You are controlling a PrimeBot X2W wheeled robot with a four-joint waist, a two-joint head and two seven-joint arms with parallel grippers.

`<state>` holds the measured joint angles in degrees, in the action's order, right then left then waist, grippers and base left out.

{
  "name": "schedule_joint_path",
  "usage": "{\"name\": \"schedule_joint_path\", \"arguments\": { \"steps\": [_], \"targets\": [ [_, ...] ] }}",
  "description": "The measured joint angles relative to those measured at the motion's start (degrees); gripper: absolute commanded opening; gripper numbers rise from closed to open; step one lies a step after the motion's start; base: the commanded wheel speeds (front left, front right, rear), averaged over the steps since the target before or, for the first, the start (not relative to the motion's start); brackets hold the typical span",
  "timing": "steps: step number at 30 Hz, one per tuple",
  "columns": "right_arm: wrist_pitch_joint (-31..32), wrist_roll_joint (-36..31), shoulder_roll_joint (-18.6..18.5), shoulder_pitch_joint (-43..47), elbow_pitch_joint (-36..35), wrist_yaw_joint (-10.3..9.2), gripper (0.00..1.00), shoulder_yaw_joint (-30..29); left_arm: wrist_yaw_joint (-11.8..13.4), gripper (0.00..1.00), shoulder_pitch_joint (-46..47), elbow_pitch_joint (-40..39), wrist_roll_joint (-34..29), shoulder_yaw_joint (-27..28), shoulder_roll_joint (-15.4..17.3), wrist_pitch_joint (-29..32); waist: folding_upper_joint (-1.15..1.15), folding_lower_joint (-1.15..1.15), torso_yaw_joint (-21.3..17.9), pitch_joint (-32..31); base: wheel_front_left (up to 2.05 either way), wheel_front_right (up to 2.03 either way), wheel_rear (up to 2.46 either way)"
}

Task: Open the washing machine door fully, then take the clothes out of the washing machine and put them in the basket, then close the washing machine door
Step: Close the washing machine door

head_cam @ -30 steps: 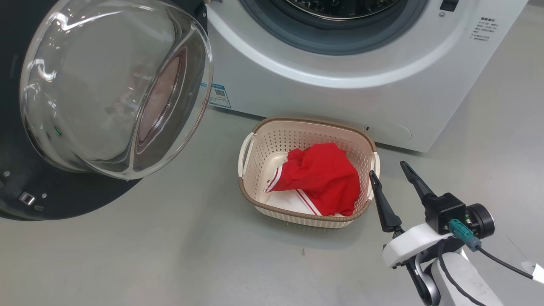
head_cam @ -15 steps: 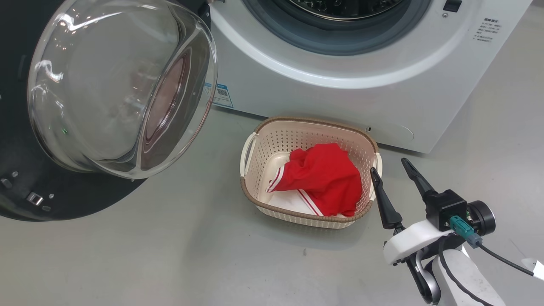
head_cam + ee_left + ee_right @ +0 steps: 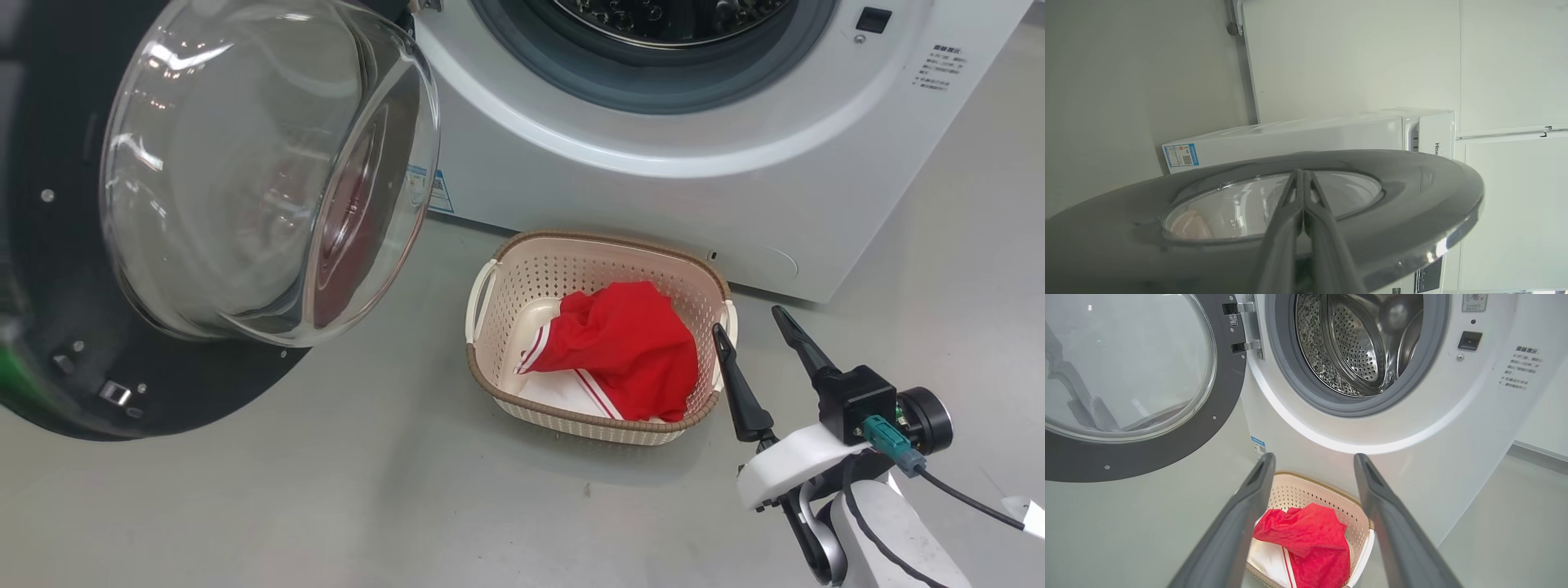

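Observation:
The washing machine door (image 3: 49, 343) stands open at the left, its clear glass bowl (image 3: 269, 171) bulging toward me. My left gripper (image 3: 1301, 172) is shut with nothing in it, and its tips lie at the door's (image 3: 1412, 196) glossy outer face, over the window. The red clothes (image 3: 629, 351) lie in the cream basket (image 3: 604, 237) on the floor in front of the washing machine (image 3: 653, 188). My right gripper (image 3: 748, 320) hangs open just right of the basket. In the right wrist view it (image 3: 1314, 455) points over the basket (image 3: 1327, 490) and clothes (image 3: 1306, 535). The steel drum (image 3: 1355, 343) looks bare.
Grey floor spreads around the basket and under the door. The door's hinge (image 3: 1245, 326) sits at the left of the machine's opening. A blue label sticker (image 3: 437, 192) is low on the machine's front. A pale wall (image 3: 1351, 53) rises behind the machine.
The door has swung a little toward the machine, beyond the slight shift of the whole head view. My right gripper and the basket with the clothes have stayed put.

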<state>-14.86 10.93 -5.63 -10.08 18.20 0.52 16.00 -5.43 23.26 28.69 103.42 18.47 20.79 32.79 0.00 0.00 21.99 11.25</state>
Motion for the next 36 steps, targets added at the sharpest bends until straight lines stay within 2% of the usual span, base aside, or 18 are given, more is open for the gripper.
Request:
{"name": "schedule_joint_path", "arguments": {
  "steps": [12, 24, 36],
  "targets": [
    [0.00, 0.00, -0.03, 0.00, 0.10, -0.09, 1.00, -0.02, -0.81, 0.00, -3.36, -4.54, 3.23, -2.08, -0.83, 9.65, 0.00, 0.00, 0.01, -0.30, 0.00, 0.00, 0.00],
    [0.00, -0.15, -0.02, -0.01, 0.02, -0.64, 1.00, -0.43, -1.42, 0.00, -7.56, -10.56, 5.32, -3.74, -1.90, 16.08, 0.00, 0.00, -0.78, -0.20, 0.00, 0.00, 0.00],
    [0.00, -0.14, 0.21, -0.06, -0.12, -0.66, 1.00, -0.34, -1.44, 0.00, -12.52, -18.66, 5.41, -6.44, -2.54, 21.61, 0.00, 0.00, -3.41, -0.58, 0.00, 0.00, 0.00]
  ]
}}
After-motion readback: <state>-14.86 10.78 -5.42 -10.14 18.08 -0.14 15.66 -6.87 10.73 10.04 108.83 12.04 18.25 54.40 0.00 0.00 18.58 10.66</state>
